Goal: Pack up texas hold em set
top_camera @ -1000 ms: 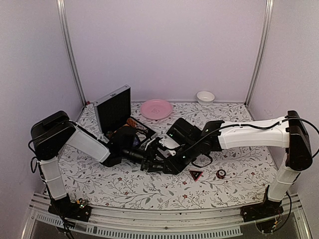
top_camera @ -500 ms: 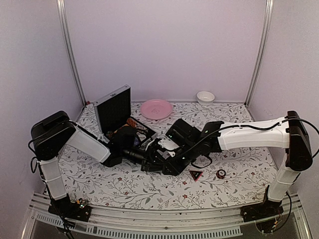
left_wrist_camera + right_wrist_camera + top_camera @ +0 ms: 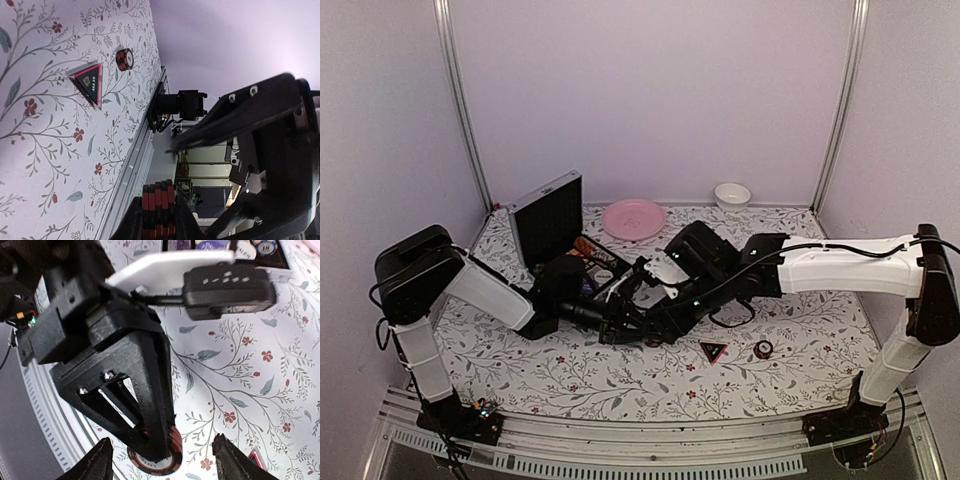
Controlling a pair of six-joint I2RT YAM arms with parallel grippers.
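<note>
The short red-and-black chip stack (image 3: pixel 159 200) is now pinched by the left gripper (image 3: pixel 156 222) and released by the spread right gripper (image 3: pixel 164 460), ready for casing.

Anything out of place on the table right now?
Two set pieces lie loose on the table, away from the open case: the black-and-red triangle and a small chip stack beside it, not touching. Nothing looks spilled or damaged.

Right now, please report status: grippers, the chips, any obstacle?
Left gripper shut on chip stack. Right gripper open, straddling it. Case open behind. Triangle and loose chips lie aside.
</note>
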